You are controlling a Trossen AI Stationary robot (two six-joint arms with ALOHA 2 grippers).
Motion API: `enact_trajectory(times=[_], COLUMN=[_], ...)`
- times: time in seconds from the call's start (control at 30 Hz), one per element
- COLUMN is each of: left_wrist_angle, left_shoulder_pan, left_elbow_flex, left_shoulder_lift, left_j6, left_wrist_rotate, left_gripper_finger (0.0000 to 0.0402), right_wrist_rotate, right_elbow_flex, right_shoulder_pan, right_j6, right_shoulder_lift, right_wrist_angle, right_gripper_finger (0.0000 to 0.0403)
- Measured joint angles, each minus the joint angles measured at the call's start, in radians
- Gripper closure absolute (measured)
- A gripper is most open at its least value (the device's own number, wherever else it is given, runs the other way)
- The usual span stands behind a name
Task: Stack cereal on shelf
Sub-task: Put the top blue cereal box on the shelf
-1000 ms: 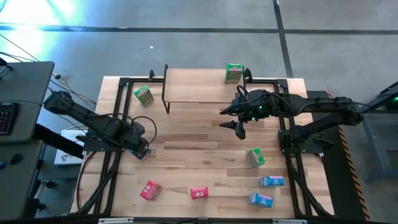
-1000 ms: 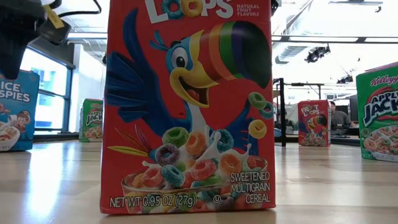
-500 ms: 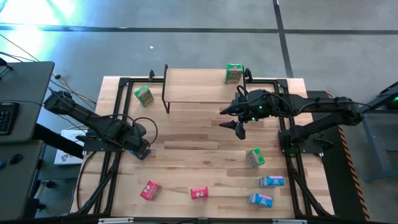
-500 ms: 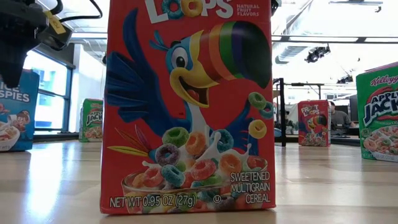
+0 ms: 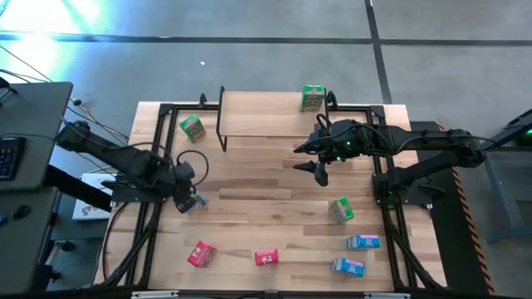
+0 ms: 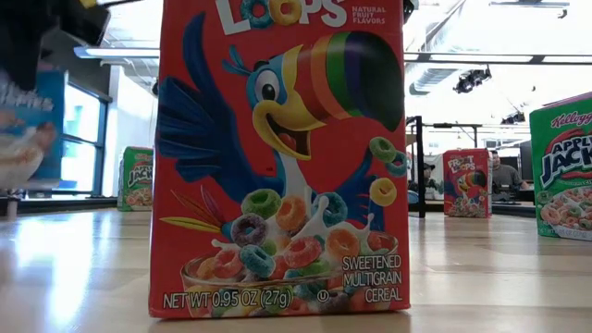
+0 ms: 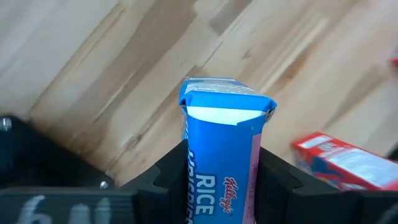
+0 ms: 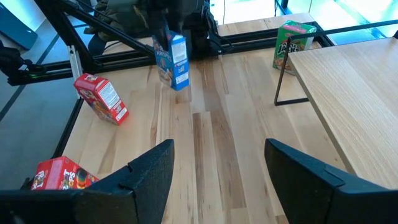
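Observation:
My left gripper (image 5: 189,199) is near the table's left edge, shut on a blue cereal box (image 7: 217,143) that also shows in the low view (image 6: 28,129) and the right wrist view (image 8: 173,59). My right gripper (image 5: 318,170) hangs open and empty (image 8: 217,149) in front of the shelf (image 5: 274,116). The shelf is a light-wood board on black legs. One green box (image 5: 312,97) stands on the shelf's far right. Another green box (image 5: 192,127) stands on the table to the shelf's left. My left gripper pinches the blue box between its two fingers (image 7: 283,183), one on each of two opposite sides (image 7: 255,180). The fingers come from above, pointing down. The box hangs below them, roughly upright, its lower end (image 8: 178,84) clear of the table.
Two pink-red boxes (image 5: 200,253) (image 5: 266,258) lie near the front edge. At the front right are a green box (image 5: 341,209) and two blue ones (image 5: 363,242) (image 5: 348,267). The red box fills the low view (image 6: 277,157). Bare planks lie mid-table. A person sits far behind (image 6: 504,176).
My left gripper has taken hold of the blue box and gone up with it, turning a little. The box stood on the table before and now hangs clear of it. My right arm has kept still.

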Motion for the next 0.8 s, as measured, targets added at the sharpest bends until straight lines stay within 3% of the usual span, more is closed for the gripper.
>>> enact_trajectory(times=[0.3, 0.8], left_wrist_angle=[-0.047, -0.095], left_shoulder_pan=[0.125, 0.468], left_elbow_flex=[0.177, 0.411], left_shoulder_lift=[-0.007, 0.024], left_j6=[0.27, 0.749], left_wrist_rotate=[-0.054, -0.093], left_gripper_finger=[0.0281, 0.0281], right_wrist_rotate=[0.0, 0.0], right_elbow_flex=[0.0, 0.0], right_shoulder_pan=[0.0, 0.0], right_j6=[0.0, 0.0], right_shoulder_lift=[0.0, 0.0], right_wrist_angle=[0.0, 0.0], right_gripper_finger=[0.0159, 0.0159])
